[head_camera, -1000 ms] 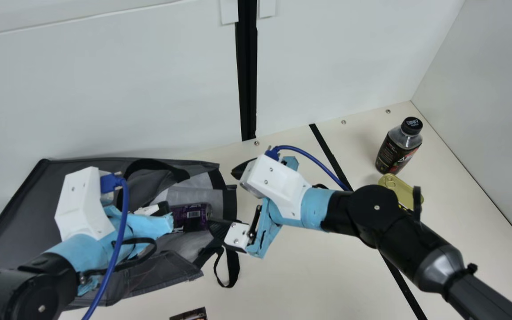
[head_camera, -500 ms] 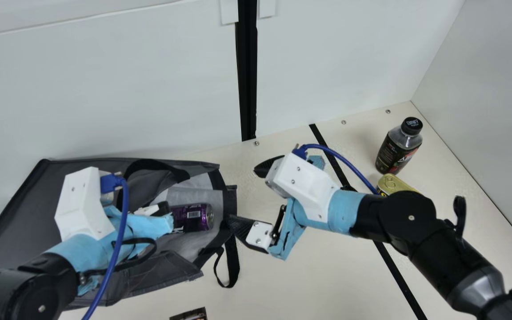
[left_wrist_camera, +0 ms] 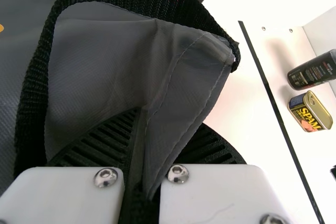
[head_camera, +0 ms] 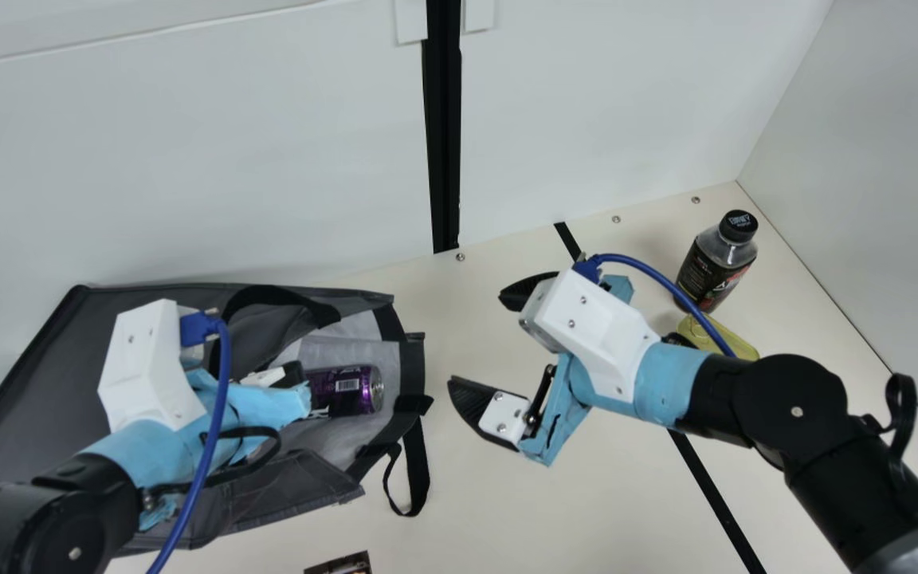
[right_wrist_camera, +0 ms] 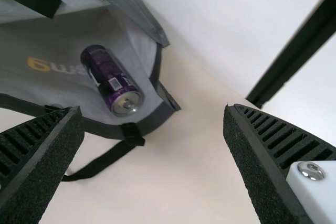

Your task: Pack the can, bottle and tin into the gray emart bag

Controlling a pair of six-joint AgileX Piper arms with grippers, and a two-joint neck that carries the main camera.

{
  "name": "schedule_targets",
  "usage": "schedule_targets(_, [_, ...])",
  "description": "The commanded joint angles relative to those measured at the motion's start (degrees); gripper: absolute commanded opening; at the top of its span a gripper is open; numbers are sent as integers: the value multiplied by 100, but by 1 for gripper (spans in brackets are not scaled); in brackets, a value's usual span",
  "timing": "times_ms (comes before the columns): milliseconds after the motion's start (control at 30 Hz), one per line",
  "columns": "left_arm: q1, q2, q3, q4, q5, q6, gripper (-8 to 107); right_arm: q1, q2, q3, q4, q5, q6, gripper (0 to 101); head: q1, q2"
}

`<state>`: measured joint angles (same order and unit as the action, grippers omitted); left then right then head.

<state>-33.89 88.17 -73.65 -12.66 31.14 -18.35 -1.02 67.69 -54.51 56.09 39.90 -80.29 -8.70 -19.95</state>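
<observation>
- Left gripper [left_wrist_camera: 169, 124]: fingers narrow, pinching a fold of the gray emart bag [head_camera: 45, 391], presumably to steady it.
- Purple can [head_camera: 346, 389]: on its side inside the bag; can step judged complete.
- Right gripper [head_camera: 477, 339]: fingers wide, nothing between them, outside the bag's opening.
- Tin [left_wrist_camera: 318, 113]: on the desk [head_camera: 539, 518]. Likely between picks; next move calls for the right arm to reach over for tin or bottle.
- Bottle [head_camera: 706, 271]: upright, just beyond the tin.
</observation>
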Motion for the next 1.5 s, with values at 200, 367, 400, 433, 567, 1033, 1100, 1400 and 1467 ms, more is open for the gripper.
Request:
schedule_targets(200, [0,0,0,0,0,0,10,-185,-231,-85,-584,50,398,91,-130,-5])
schedule_targets(367, [0,0,0,0,0,0,10,-337,-381,-145,-921,101,671,91,-130,-5])
schedule_targets(400, [0,0,0,0,0,0,10,-370,-414,-155,-994,107,735,91,-130,-5])
schedule_targets(433, [0,0,0,0,0,0,10,-401,-446,-163,-1072,104,804,91,-130,-5])
schedule_targets(567, [0,0,0,0,0,0,10,-540,-586,-194,-1380,110,1106,91,-130,-5])
schedule_targets(1033, [0,0,0,0,0,0,10,-999,-1117,-269,-2872,196,2667,91,-130,-5])
schedule_targets(1100, [0,0,0,0,0,0,10,-1044,-1184,-299,-3116,245,2931,91,-130,-5])
schedule_targets(1400, [0,0,0,0,0,0,10,-1134,-1419,-501,-4148,558,4016,91,-130,-5])
schedule_targets(1467, [0,0,0,0,0,0,10,-1120,-1459,-562,-4380,651,4267,91,-130,-5])
